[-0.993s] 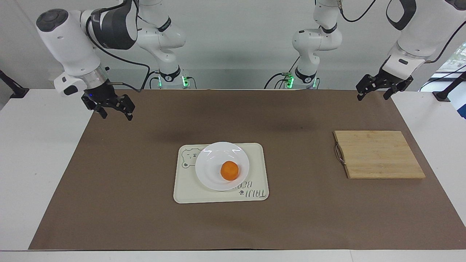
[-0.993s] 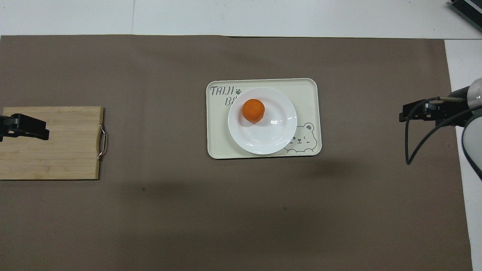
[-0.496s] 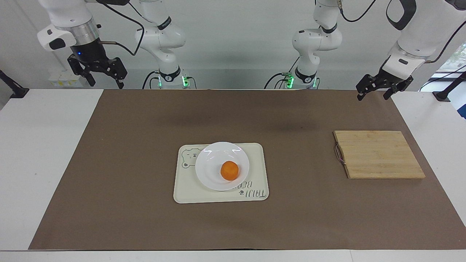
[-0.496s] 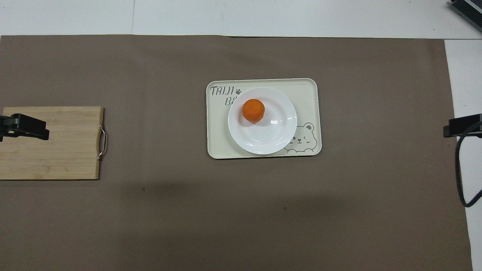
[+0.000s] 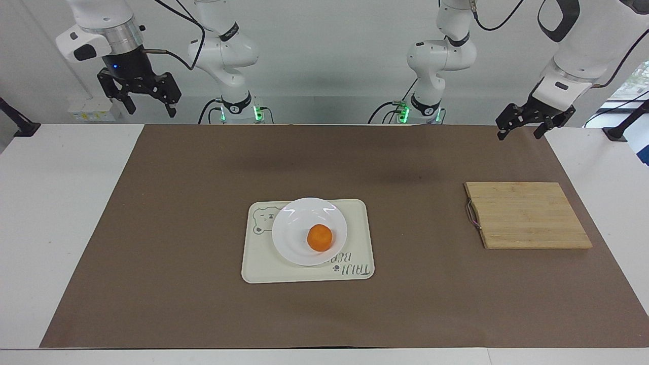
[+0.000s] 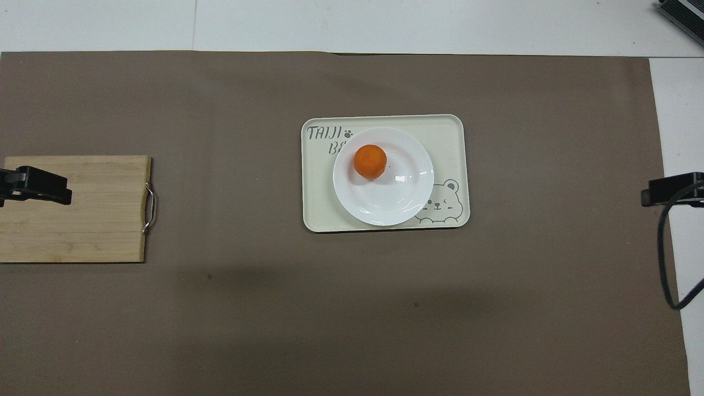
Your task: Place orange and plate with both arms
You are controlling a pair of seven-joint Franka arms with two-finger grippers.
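Orange on a white plate, plate on a tray at mid-counter; both robot arms raised and empty.

The orange (image 5: 320, 238) sits in the plate (image 5: 296, 230), off centre toward the edge farther from the robots. The plate rests on a cream tray (image 5: 263, 266) on the brown mat (image 5: 177, 253). The left pincer (image 5: 522, 126) hangs released high up, above the left arm's end, over the wooden board (image 5: 527, 215). The right pincer (image 5: 147, 99) hangs released, high over the right arm's end. Both are well apart from the plate; neither looks clearly nearer. The placing looks finished.
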